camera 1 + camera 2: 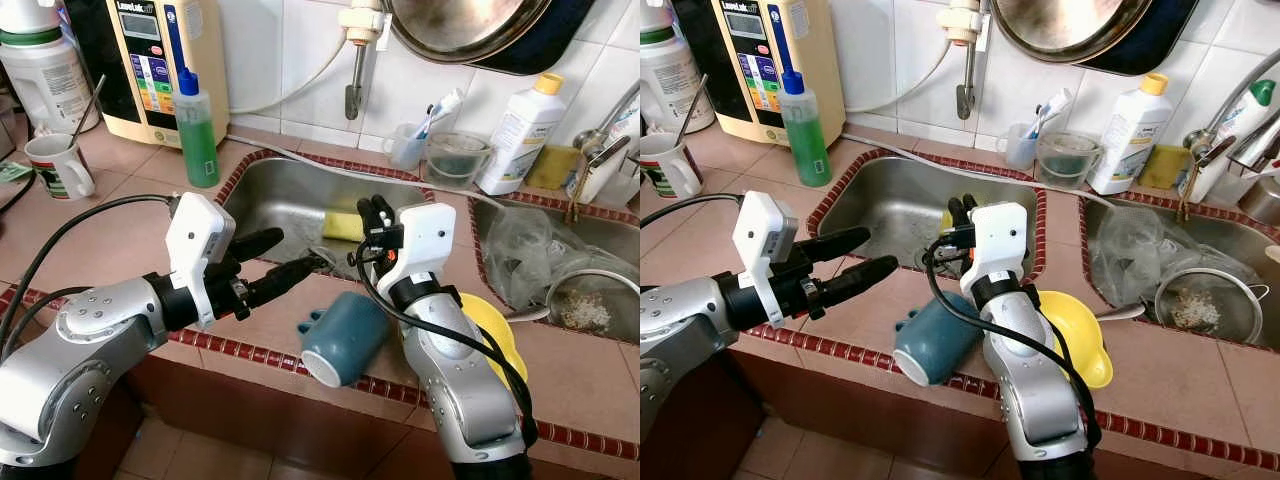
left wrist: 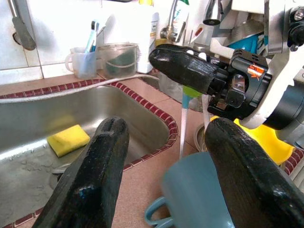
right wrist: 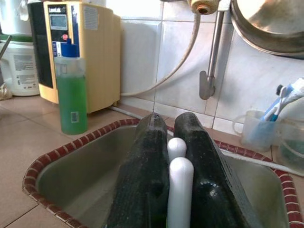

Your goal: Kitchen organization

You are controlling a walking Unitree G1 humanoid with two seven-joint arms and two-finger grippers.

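Observation:
A dark blue mug (image 1: 345,338) lies on its side on the tiled counter edge in front of the left sink (image 1: 290,195), base toward me. My left gripper (image 1: 297,252) is open just left of the mug, its fingers pointing right, higher than the mug. My right gripper (image 1: 376,214) points up over the sink's near right corner, shut on a slim white-handled utensil (image 3: 178,190). In the left wrist view that utensil (image 2: 182,126) hangs down beside the mug (image 2: 199,194). A yellow sponge (image 1: 343,226) lies in the sink.
A yellow bowl (image 1: 1080,335) sits right of the mug. A green soap bottle (image 1: 197,125), a white mug (image 1: 58,165) and a water machine (image 1: 160,60) stand at back left. Toothbrush cup (image 1: 408,145), clear tub (image 1: 455,158), white bottle (image 1: 518,135); a strainer (image 1: 590,300) in the right sink.

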